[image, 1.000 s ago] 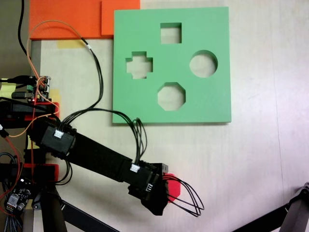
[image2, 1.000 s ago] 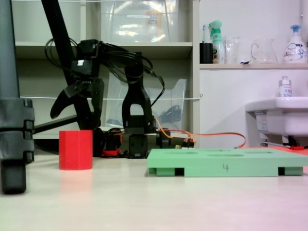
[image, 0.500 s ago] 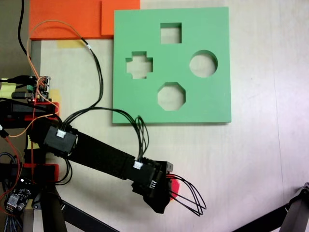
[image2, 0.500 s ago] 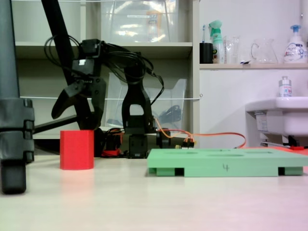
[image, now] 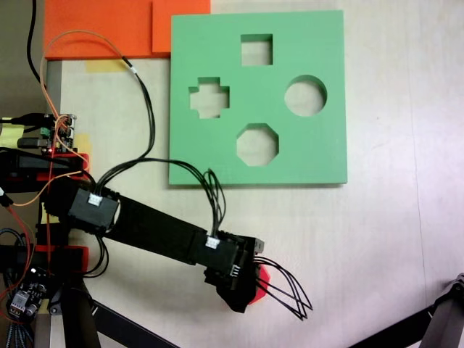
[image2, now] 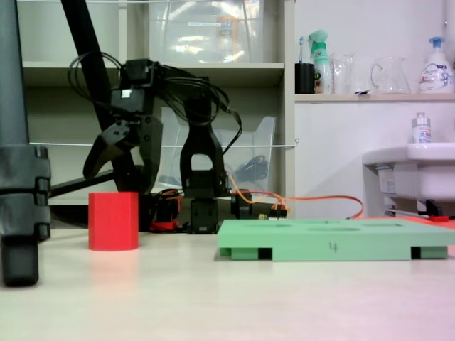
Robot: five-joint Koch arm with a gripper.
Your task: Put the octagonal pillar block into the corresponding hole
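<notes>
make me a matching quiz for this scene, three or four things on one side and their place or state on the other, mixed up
Things:
1. octagonal pillar block
2. green foam board
3. gripper
4. orange foam sheet

Place or state:
A. jaws spread apart, hanging just above the red block
B. tucked partly under the board's top left corner in the top-down fixed view
C. standing upright on the table, apart from the board
D. lying flat, with square, cross, round and eight-sided cutouts

Pairs: 1-C, 2-D, 3-A, 4-B
</notes>
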